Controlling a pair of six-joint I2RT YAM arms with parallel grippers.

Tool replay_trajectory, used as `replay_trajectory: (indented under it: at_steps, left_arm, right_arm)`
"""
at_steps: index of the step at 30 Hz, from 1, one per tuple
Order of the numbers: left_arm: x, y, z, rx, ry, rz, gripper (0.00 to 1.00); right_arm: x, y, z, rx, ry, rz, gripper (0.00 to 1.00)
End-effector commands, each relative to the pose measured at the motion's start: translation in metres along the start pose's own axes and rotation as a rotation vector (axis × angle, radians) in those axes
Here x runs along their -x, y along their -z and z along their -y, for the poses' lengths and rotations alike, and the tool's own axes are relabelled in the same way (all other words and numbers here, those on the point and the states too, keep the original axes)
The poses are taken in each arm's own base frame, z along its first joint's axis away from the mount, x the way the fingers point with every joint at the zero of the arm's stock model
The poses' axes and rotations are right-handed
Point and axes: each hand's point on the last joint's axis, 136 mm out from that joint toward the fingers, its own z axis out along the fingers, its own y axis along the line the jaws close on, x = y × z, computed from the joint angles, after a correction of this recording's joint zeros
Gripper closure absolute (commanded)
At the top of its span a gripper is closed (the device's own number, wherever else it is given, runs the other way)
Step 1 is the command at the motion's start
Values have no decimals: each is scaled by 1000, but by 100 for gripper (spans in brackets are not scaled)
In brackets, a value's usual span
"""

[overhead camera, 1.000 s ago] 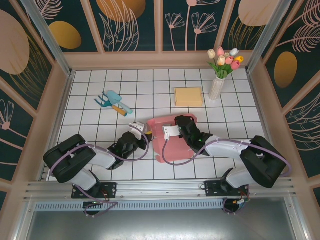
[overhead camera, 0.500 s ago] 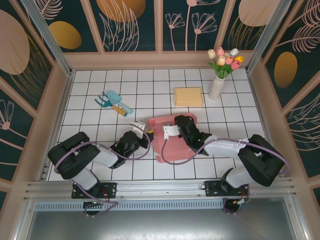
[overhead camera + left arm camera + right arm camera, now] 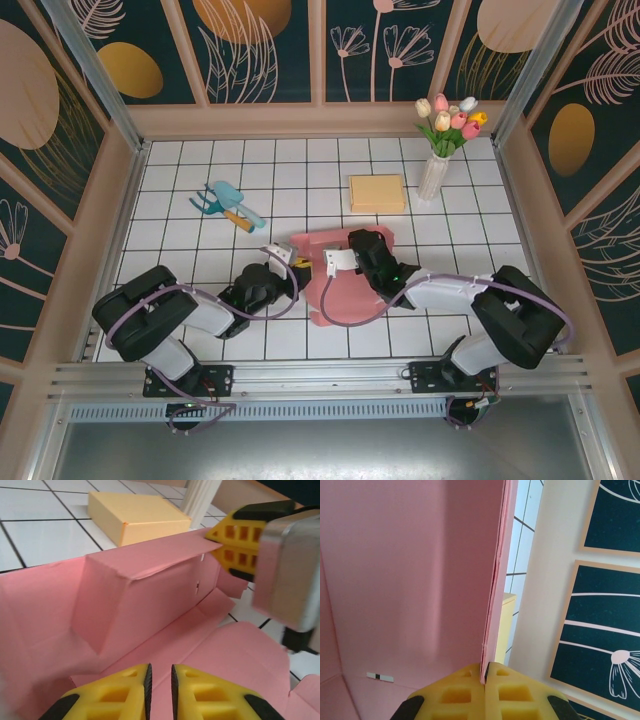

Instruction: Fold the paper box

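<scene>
The pink paper box (image 3: 345,292) lies half folded in the middle of the table, one long wall (image 3: 145,595) standing up and flat flaps spread around it. My right gripper (image 3: 485,666) is shut on the top edge of that upright wall (image 3: 492,600); from above it sits at the box's far side (image 3: 337,262), and its yellow fingers (image 3: 235,545) pinch the wall's corner in the left wrist view. My left gripper (image 3: 160,669) hovers low over the box's flat floor at its left edge (image 3: 297,268), jaws a narrow gap apart with nothing between them.
A yellow block (image 3: 377,193) lies behind the box, beside a white vase of tulips (image 3: 435,172). A blue trowel and fork (image 3: 228,205) rest at the back left. Wooden walls enclose the tiled table (image 3: 200,160).
My left gripper's jaws have narrowed and it has edged slightly right towards the box. The right gripper has kept its hold on the wall, nearly still.
</scene>
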Motion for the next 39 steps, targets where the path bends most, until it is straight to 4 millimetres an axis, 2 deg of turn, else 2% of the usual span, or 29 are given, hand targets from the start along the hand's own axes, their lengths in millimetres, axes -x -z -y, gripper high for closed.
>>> replay_trajectory:
  at_steps: [1, 4, 8, 11, 14, 16, 18, 20, 22, 26, 29, 39]
  left_arm:
    - [11, 5, 15, -79, 27, 36, 80]
    - [13, 11, 6, -27, 24, 41, 79]
    - [14, 25, -33, 209, 6, 29, 77]
    - [14, 42, -50, 299, -10, 39, 68]
    - [15, 59, -64, 363, -8, 80, 48]
    - [15, 71, -83, 448, 7, 105, 40]
    - [13, 76, -100, 476, 66, 108, 39]
    - [11, 74, -106, 464, 104, 100, 39]
    - [8, 68, -100, 407, 98, 86, 38]
    - [3, 50, -75, 241, 62, 59, 38]
    - [-1, 40, -69, 193, 38, 41, 38]
    - [-5, 43, -38, 3, -28, 62, 39]
  right_arm:
    - [-1, -2, -32, 107, 31, -10, 100]
    - [-2, -2, -34, 110, 29, -12, 100]
    - [-4, 2, -32, 103, 38, -8, 100]
    - [-3, 7, -27, 87, 45, 10, 100]
    - [-1, 13, -22, 50, 49, 35, 100]
    - [-1, 15, -20, 35, 48, 44, 100]
    - [-3, 17, -22, 36, 65, 45, 100]
    - [-3, 19, -23, 27, 77, 46, 100]
    - [-2, 20, -20, 7, 77, 51, 100]
    - [4, 25, -7, -77, 69, 78, 100]
    - [8, 32, 3, -159, 86, 102, 100]
    - [23, 36, 25, -322, 88, 145, 100]
